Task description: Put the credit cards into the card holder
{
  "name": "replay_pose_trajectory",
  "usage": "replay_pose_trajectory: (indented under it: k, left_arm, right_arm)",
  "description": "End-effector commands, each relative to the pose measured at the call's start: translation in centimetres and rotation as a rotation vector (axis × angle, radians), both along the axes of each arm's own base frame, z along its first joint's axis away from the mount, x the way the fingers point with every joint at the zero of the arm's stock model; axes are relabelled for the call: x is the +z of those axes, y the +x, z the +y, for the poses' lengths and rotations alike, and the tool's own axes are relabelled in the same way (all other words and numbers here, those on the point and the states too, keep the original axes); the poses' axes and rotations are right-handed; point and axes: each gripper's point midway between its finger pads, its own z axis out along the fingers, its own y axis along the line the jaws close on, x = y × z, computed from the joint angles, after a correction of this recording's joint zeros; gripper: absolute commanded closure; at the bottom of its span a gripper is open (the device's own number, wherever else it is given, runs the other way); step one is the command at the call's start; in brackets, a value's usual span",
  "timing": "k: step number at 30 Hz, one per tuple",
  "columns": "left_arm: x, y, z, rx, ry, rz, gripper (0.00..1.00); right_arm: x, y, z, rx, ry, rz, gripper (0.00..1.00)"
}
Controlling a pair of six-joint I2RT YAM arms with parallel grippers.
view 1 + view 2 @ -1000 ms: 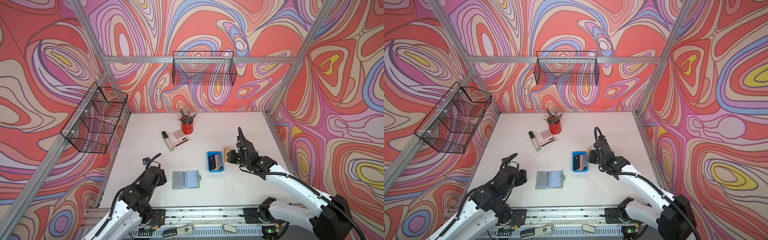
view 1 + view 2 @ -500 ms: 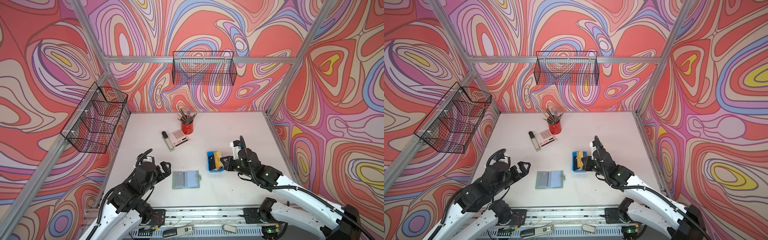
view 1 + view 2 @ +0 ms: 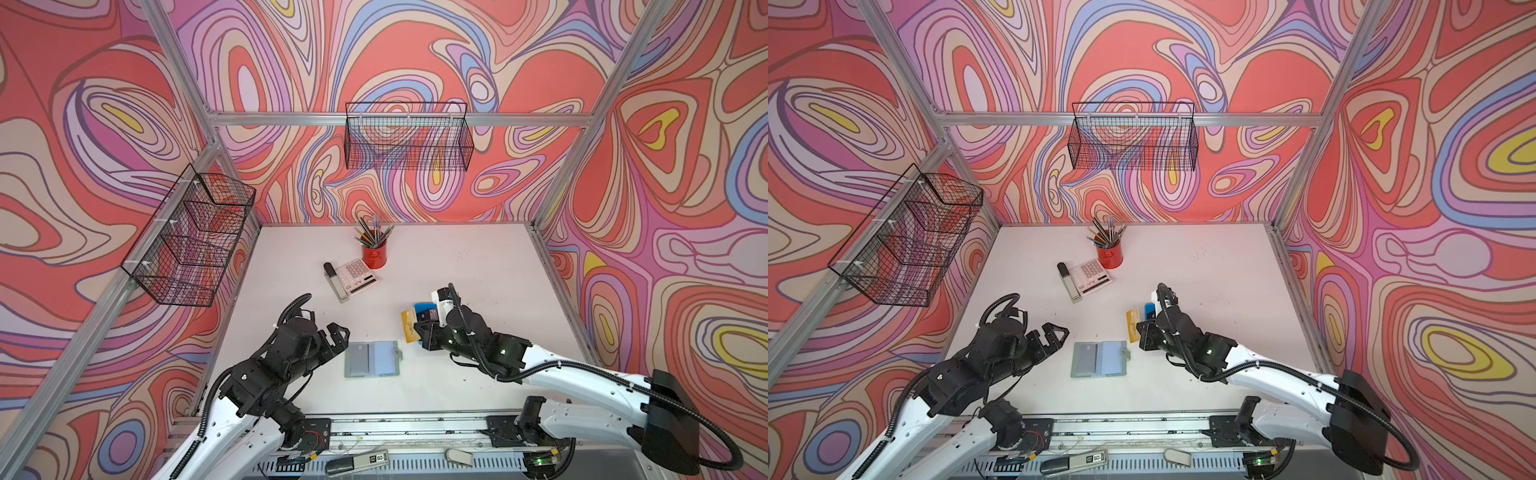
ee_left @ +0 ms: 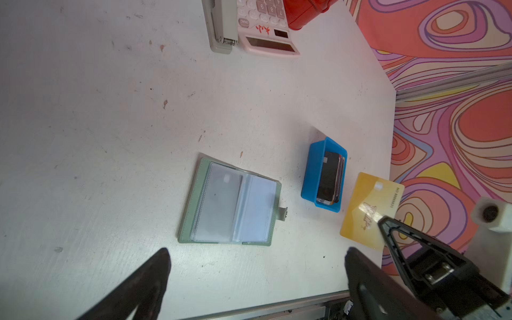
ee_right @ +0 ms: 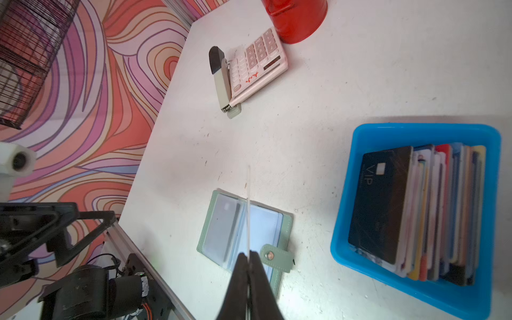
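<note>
Right wrist view: the right gripper (image 5: 249,259) is pinched shut on a gold credit card (image 5: 248,210), seen edge-on as a thin pale line.
Card's place: in both top views it hangs near the centre, up off the table, between the blue tray (image 3: 424,308) and the card holder (image 3: 371,358), touching neither as far as I can tell.
Holder: sage-green, lying open and flat at lower centre of the top views, with the snap tab on its right side. One clear sleeve seems to hold a grey card; the facing one looks vacant.
Other credit cards (image 5: 432,210): stacked on edge in the tray, a black card (image 5: 379,205) foremost.
Free arm: the left gripper (image 4: 257,256) has its jaws wide apart with nothing between them, hovering just left of the holder in the top views.
Step in hand: I'd say one picked card is being carried from tray to holder (most of the job lies ahead, judging by that full tray).
Next move: likely to lay the card nearly flat and bring its leading edge to the mouth of the vacant sleeve. The left gripper looks placed to pin the holder against sliding.
Readable writing: "VIP" on the black card. The left wrist view shows "NO" and a row of digits along the gold card's edge, too small to trust, plus a script logo I cannot read. There is a red scrawl on the pink calculator (image 5: 257,63).
</note>
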Motion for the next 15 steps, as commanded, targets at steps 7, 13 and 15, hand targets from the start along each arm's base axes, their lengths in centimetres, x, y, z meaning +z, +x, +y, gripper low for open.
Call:
replay_pose_trajectory:
  k: [7,13,15]
  left_arm:
    - [-6.3,1.5,-0.7,-0.097,0.085,-0.096,0.0]
    - [-10.4,0.8,0.8,-0.056,0.183,0.015,0.1]
    - [-11.3,0.6,0.6,-0.073,0.183,0.035,0.17]
  right_arm:
    - [0.7,-1.1,6.6,0.044,0.098,-0.083,1.0]
    - [-1.0,-1.7,8.3,0.079,0.115,-0.068,1.0]
    - [-1.8,-1.7,8.6,0.083,0.122,-0.054,1.0]
